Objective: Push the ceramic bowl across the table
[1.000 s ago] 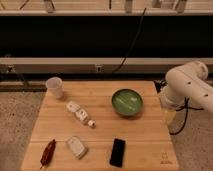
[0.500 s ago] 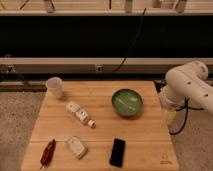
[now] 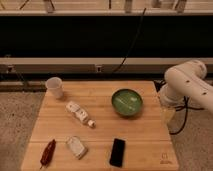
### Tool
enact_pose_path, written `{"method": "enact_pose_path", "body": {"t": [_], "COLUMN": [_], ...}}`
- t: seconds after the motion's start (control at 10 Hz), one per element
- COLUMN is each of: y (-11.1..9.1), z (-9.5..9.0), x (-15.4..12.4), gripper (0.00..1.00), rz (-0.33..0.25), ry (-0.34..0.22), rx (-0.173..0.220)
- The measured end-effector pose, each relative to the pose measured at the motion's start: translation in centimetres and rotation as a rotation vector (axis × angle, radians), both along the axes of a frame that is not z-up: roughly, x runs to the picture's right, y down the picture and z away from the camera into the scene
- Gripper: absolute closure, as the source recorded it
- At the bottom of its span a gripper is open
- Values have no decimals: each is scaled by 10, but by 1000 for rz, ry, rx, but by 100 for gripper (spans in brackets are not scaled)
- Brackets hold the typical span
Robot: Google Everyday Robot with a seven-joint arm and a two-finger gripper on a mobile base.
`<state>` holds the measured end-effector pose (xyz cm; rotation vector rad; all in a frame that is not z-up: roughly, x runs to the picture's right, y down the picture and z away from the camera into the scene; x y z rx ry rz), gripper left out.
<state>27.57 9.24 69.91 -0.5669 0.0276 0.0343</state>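
the desk (image 3: 145,150) carries everything. the white arm (image 3: 187,85) hangs off its right edge. the green ceramic bowl (image 3: 127,102) sits right of centre. the gripper (image 3: 168,111), wide and empty, is just beside that edge. an off-centre shove could likely spin the bowl into the lying white bottle (image 3: 79,112).

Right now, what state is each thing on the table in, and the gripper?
ceramic bowl: upright, looks empty, untouched.
white cup: upright.
small bottle: lying on its side.
black phone: lying flat.
gripper: open, holding nothing, at the table's right edge, apart from the bowl.
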Motion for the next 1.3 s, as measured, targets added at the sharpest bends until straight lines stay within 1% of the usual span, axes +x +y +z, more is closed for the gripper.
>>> {"method": "enact_pose_path", "body": {"t": [0.2, 0.5, 0.6, 0.7, 1.0, 1.3], "y": [-9, -11, -19, -24, -24, -33], "z": [10, 15, 24, 30, 35, 51], "x": [-5, -6, -16, -22, -25, -38], "gripper": [20, 20, 20, 20, 20, 20], "rz": [-6, -11, -10, -11, -12, 4], "ry": [-8, -11, -22, -28, -27, -41], "rx": [-2, -9, -7, -6, -15, -15]}}
